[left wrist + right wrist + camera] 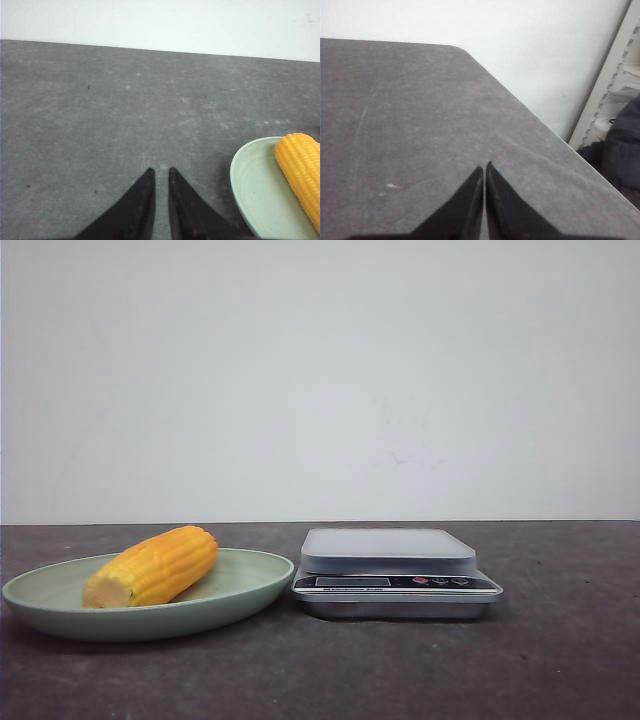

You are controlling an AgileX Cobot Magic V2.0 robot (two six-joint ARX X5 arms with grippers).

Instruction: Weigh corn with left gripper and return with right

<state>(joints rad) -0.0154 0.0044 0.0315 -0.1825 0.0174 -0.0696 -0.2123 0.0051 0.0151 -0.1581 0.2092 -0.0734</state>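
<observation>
Short yellow-orange corn cob [152,566]: lying on shallow pale green plate [240,598], beside silver digital scale [395,575]. Left gripper [160,173]: black fingers nearly together, empty. Right gripper [484,167]: fingers pressed together, empty.

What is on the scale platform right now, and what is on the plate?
The scale platform is bare. The corn lies on its side on the green plate, pale cut end toward the camera. The plate surface under the corn is hidden.

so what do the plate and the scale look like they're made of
The plate: pale green, matte, smooth, with a thick rim; likely plastic or melamine. The scale: shiny silver body that reads as metal or metallic-coated plastic, with a paler, duller platform on top whose material is unclear.
</observation>
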